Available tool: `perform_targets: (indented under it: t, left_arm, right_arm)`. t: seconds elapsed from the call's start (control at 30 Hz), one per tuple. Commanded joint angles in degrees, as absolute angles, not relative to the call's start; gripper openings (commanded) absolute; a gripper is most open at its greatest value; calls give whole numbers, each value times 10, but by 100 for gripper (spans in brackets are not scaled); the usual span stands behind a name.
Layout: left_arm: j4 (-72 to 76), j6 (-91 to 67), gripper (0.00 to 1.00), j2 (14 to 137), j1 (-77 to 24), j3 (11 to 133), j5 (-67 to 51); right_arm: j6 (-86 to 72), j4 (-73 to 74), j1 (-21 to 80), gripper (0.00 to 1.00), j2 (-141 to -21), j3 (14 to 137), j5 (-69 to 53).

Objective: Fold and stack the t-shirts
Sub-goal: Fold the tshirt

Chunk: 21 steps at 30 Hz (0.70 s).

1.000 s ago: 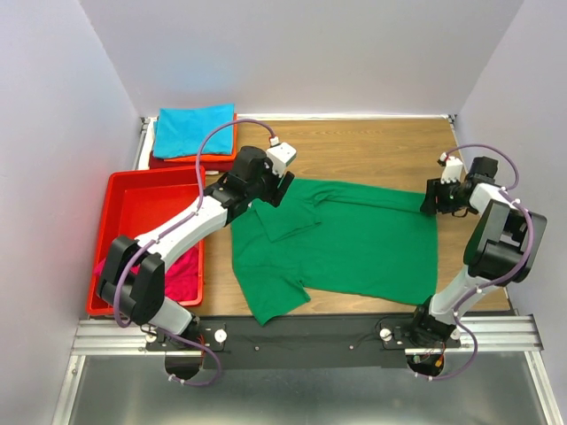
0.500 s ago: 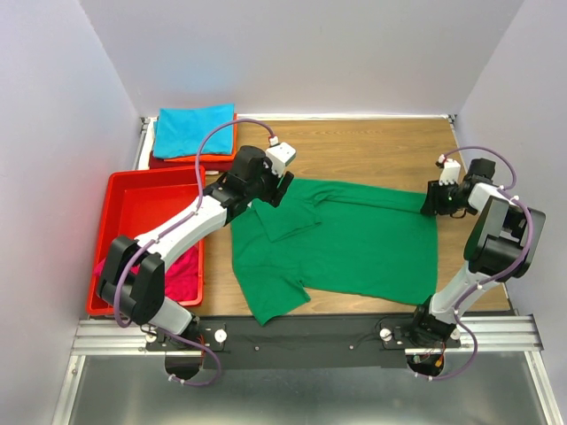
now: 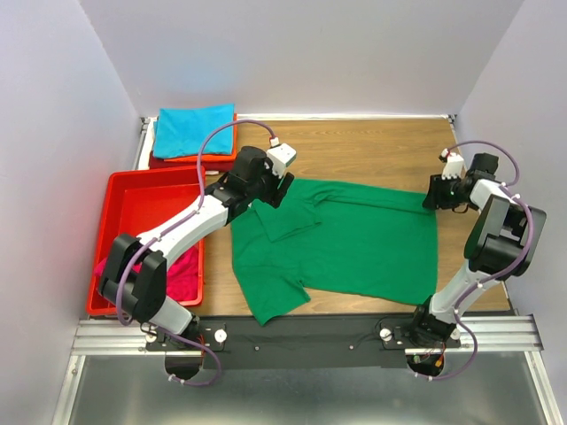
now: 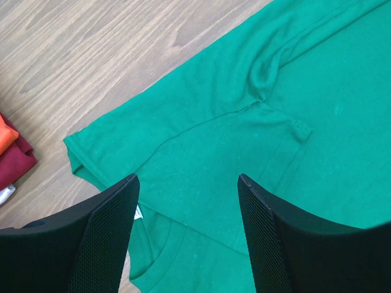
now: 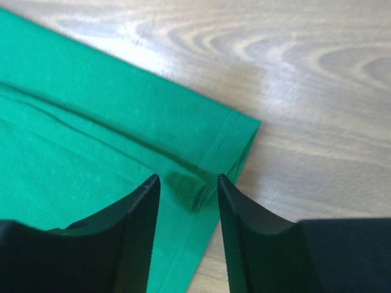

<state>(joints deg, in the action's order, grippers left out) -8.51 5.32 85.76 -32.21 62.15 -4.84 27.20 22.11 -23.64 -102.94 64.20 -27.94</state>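
Note:
A green t-shirt (image 3: 354, 243) lies spread flat on the wooden table, with one sleeve folded in over its chest. My left gripper (image 3: 277, 189) hovers open over the collar end; in the left wrist view its fingers (image 4: 188, 178) frame the folded sleeve and the small white neck label (image 4: 138, 213). My right gripper (image 3: 433, 197) stands at the shirt's far right hem corner. Its jaws (image 5: 188, 178) are apart, straddling a small raised ridge of the green t-shirt (image 5: 91, 140) near the hem. A teal t-shirt (image 3: 190, 129) tops a folded stack over orange and dark red ones (image 3: 177, 162).
A red plastic tray (image 3: 142, 190) stands at the left, holding a crumpled magenta t-shirt (image 3: 182, 274). The edges of the orange (image 4: 5, 131) and dark red (image 4: 17, 162) shirts show in the left wrist view. Bare wood (image 3: 372, 146) lies beyond the green shirt.
The right gripper has shifted slightly toward the far side at the hem corner and its jaws have narrowed a little. The left arm and the shirt have not moved.

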Motion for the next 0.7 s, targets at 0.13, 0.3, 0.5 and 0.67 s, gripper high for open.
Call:
perform_targets:
  t: [0.13,0.3,0.5,0.67]
  left_arm:
    - [-91,49,73,867,-318,636,-62]
    - [-93,50,73,870,-318,638,-64]
    - [-95,50,73,874,-318,639,-66]
    - [-94,50,73,875,-318,639,-70]
  right_arm:
    - [264,212,-237,44,-1058,660,-298]
    - [262,212,-236,33,-1060,661,-301]
    - [271,213,-236,10,-1039,650,-298]
    - [292,213,-237,6,-997,626,-301]
